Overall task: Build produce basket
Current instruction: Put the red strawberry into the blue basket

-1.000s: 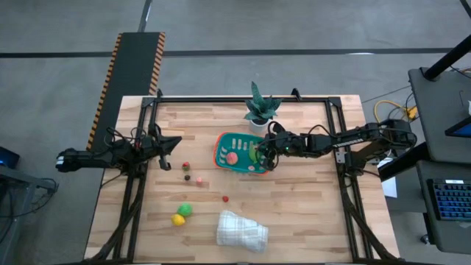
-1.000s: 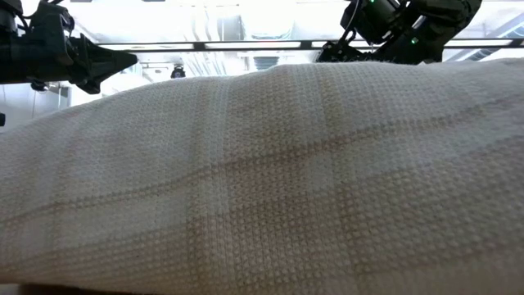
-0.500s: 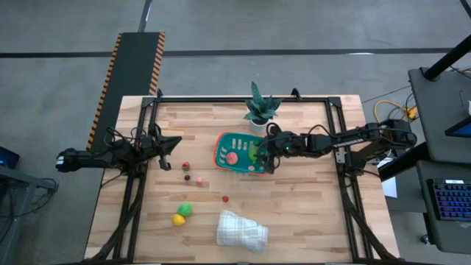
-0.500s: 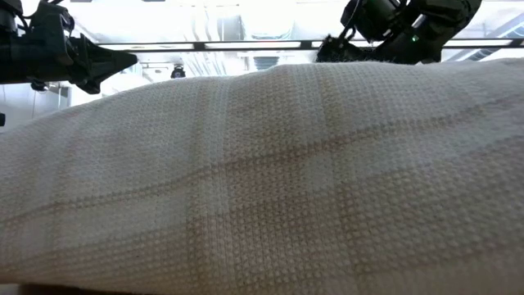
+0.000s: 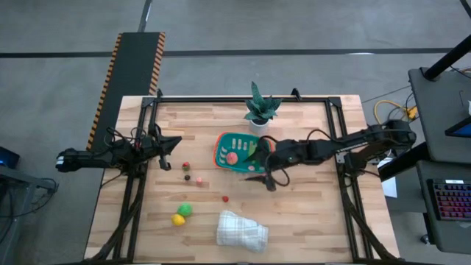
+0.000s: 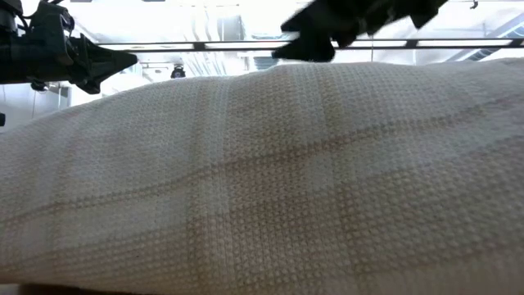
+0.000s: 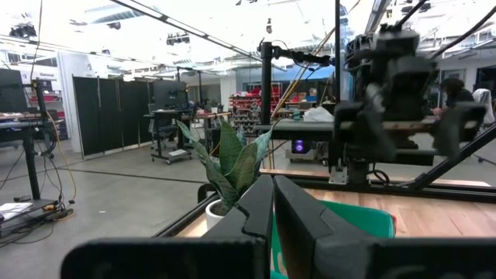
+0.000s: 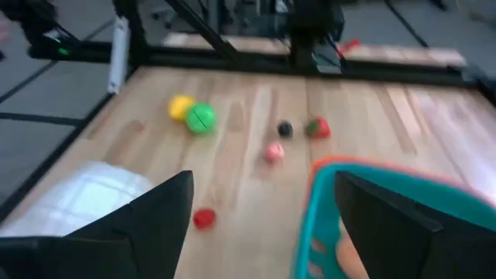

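Since leaving the basket [image 5: 237, 153] | right pincer [image 5: 263, 178] open, empty (near its corner) | left pincer [image 5: 175, 143] shut, parked

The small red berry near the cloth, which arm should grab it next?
Probably the right. The right gripper hangs open just beside the basket, nearest the red berry; the left gripper waits shut at the table's left edge.

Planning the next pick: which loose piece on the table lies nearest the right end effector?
The lone red berry, lying apart between the cloth and the right end effector; the other pieces lie farther left.
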### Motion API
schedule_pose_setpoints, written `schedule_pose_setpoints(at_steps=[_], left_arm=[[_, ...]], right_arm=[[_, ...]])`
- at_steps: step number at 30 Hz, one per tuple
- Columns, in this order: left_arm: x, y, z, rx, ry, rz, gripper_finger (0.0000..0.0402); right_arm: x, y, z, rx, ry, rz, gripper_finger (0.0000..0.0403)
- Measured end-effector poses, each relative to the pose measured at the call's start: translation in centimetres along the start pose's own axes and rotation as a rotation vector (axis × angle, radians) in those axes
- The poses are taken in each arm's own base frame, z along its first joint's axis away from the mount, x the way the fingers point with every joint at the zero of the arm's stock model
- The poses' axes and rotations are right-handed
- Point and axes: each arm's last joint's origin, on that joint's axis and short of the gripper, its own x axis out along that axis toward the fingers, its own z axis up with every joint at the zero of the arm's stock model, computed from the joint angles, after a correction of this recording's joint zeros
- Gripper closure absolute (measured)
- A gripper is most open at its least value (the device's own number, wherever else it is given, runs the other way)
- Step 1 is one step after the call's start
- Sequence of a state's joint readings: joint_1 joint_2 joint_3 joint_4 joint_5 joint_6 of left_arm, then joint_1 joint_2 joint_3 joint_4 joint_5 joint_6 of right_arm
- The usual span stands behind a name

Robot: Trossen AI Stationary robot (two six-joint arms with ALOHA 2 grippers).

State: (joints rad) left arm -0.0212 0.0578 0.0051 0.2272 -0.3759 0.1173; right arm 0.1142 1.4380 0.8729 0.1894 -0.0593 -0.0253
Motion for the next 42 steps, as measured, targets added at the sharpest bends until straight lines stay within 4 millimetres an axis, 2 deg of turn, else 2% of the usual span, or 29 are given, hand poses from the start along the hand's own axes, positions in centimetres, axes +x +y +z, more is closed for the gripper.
schedule_pose_setpoints(at_steps=[6,10,13,16,19,22,26,31,34,37,42], left_arm=[[0.0,0.0,0.0,-0.001,0.0,0.0,0.0402],[0.0,0.0,0.0,0.0,0.0,0.0,0.0402],[0.0,0.0,0.0,-0.001,-0.001,0.0,0.0402],[0.0,0.0,0.0,-0.001,0.0,0.0,0.0402],[0.0,0.0,0.0,-0.001,0.0,0.0,0.0402],[0.0,0.0,0.0,-0.001,0.0,0.0,0.0402],[0.0,0.0,0.0,0.0,0.0,0.0,0.0402],[0.0,0.0,0.0,-0.001,-0.001,0.0,0.0402],[0.0,0.0,0.0,-0.001,-0.001,0.0,0.0402],[0.0,0.0,0.0,-0.001,-0.001,0.0,0.0402],[0.0,0.0,0.0,0.0,-0.001,0.0,0.0402]], right_arm=[[-1.2,4.1,2.5,-0.238,-0.097,0.085,0.0138],[-3.1,6.4,3.5,-0.359,-0.119,0.019,0.0169],[-5.0,7.1,3.5,-0.409,-0.089,-0.029,0.0193],[-6.6,7.0,2.7,-0.376,-0.095,0.041,0.0216],[-7.7,6.2,1.6,-0.32,-0.153,0.151,0.0235],[-8.0,4.8,-0.1,-0.249,-0.194,0.161,0.0253],[-7.6,2.0,-2.4,-0.226,-0.264,0.048,0.0275],[-7.6,-2.7,-3.8,-0.208,-0.341,-0.158,0.0316],[-8.2,-4.6,-4.4,-0.175,-0.342,-0.24,0.0356],[-9.1,-4.8,-4.7,-0.175,-0.358,-0.258,0.0388],[-11.4,-3.4,-5.2,-0.217,-0.436,-0.249,0.0393]])
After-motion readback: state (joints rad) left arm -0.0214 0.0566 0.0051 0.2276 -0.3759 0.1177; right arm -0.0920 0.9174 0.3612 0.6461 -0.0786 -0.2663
